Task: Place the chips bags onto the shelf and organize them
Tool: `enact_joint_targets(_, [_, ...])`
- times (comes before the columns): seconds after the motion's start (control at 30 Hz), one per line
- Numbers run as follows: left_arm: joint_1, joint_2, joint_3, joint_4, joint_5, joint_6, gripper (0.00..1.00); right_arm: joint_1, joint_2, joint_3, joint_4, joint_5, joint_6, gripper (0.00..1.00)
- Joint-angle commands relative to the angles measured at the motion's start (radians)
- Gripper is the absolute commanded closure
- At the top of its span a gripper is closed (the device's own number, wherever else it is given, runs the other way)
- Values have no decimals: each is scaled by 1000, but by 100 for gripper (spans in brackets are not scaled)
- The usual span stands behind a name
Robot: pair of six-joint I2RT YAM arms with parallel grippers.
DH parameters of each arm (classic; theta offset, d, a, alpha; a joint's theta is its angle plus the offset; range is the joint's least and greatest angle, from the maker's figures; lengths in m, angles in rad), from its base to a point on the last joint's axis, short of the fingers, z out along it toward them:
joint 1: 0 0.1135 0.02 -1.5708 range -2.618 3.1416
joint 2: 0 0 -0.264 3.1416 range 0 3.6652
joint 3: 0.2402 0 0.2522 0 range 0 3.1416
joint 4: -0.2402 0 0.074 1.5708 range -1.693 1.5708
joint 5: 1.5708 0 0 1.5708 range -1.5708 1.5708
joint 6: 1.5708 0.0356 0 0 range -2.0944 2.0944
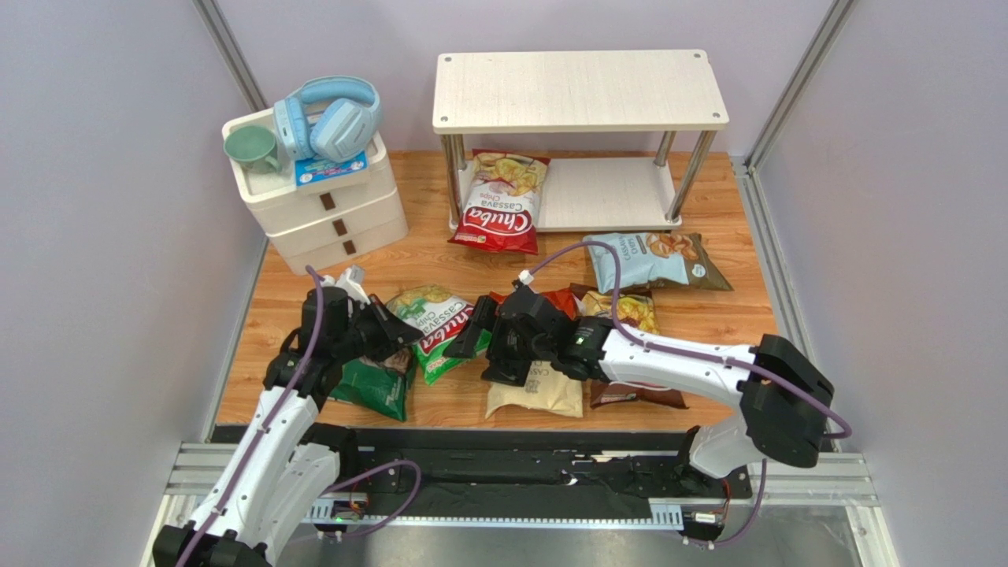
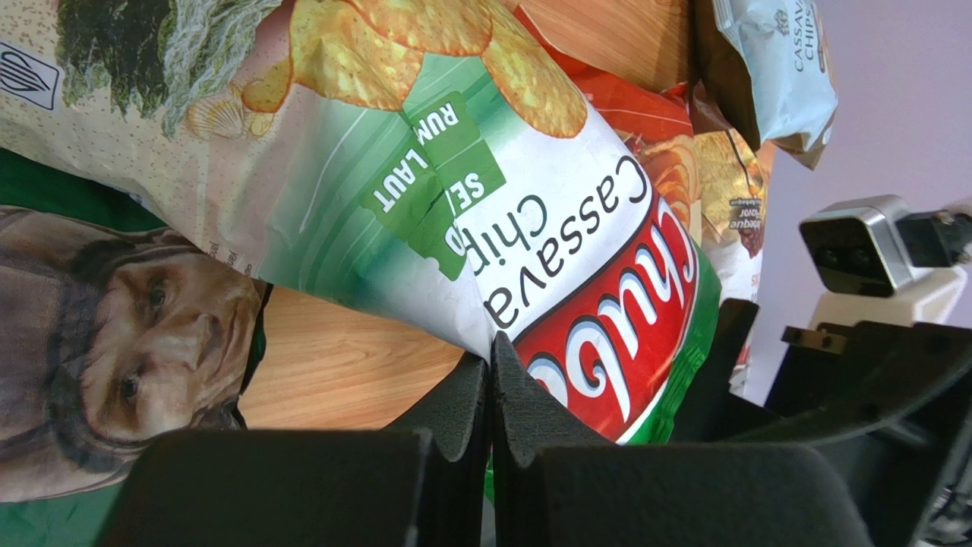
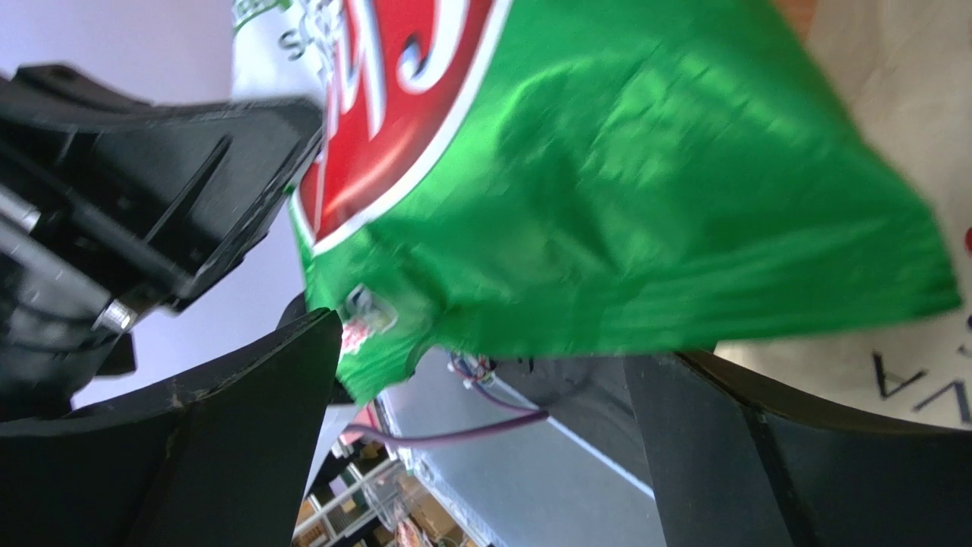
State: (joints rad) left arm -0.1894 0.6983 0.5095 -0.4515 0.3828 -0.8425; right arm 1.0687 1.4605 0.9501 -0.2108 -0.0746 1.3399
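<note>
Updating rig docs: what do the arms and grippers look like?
Left arm and right arm: white links, black joint housings, a purple cable looped along each. Left gripper and right gripper: matte black, two blocky fingers.

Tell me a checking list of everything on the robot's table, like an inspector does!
Surface: wooden table, bags scattered on it.
Job's things: shelf top board bare; red bag partly on its lower board; green bag, blue bag, dark green bag, cream bag, brown bag off the shelf.
Clutter: white drawers, headphones and cup on top.
Claws: left claw shut on green bag; right claw open, that bag's edge between its fingers.
Cables: purple cables along both arms.
Surroundings: plain walls, metal posts.
</note>
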Motion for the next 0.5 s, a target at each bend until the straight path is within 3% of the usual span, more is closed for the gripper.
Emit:
enact_joint_targets(0.0, [-5, -14, 24, 30, 18, 6, 100, 5, 34, 50, 59, 76, 41, 0])
enact_joint_targets(0.2, [-5, -20, 29, 5, 18, 25, 100, 5, 15, 24, 56, 248, 103, 2])
enact_joint_targets(0.47, [-5, -26, 26, -6, 25, 48, 100, 5, 6, 2, 131, 309, 194, 11])
